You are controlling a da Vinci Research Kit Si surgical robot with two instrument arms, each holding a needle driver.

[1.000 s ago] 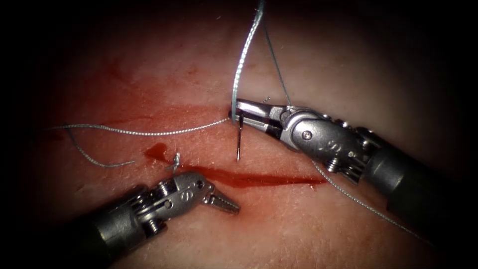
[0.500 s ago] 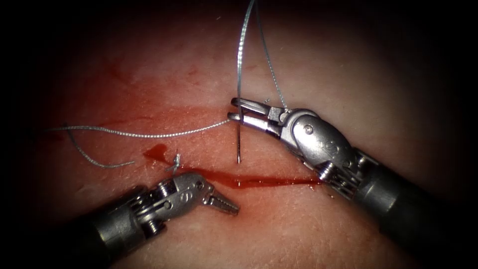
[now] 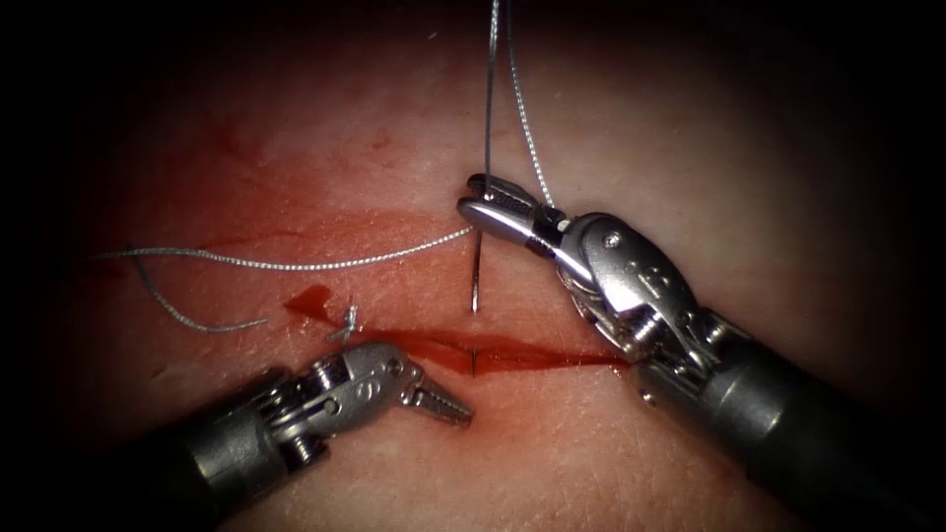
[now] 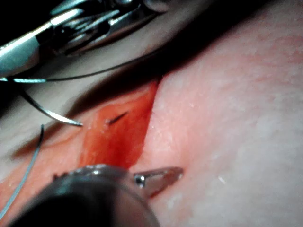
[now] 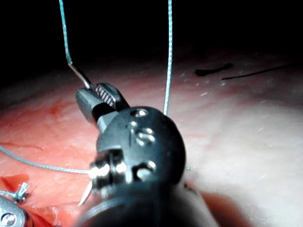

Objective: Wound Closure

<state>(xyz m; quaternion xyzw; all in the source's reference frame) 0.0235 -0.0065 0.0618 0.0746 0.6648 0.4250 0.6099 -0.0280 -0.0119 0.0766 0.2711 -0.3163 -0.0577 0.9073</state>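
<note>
The right tool (image 3: pixel 483 202) has its jaws closed on the needle (image 3: pixel 476 281) near its thread end, just above the cut (image 3: pixel 532 353), and the needle hangs down from the jaws toward the tissue (image 3: pixel 690 158). In the endoscope view the needle's shaft meets the skin at the upper lip of the cut, and a short dark bit of it shows in the red fluid (image 3: pixel 315 300) within the cut, so the point appears to have entered the tissue; the left wrist view shows a dark tip (image 4: pixel 117 117) in the opened cut. The thread (image 3: pixel 296 264) runs from the needle's tail up out of view, and another strand lies across the tissue to the left. A small knot with cut ends (image 3: pixel 347 317) sits at the cut's left end. The left tool (image 3: pixel 448 404) rests just below the cut, jaws closed and holding nothing. The needle is thin, stiff and slick, so it likely twists in the jaws unless taken on the flat of its curve, well back from the point. The thread is light and limp and snags easily; the tissue is soft and wet and may tear at the lip.
</note>
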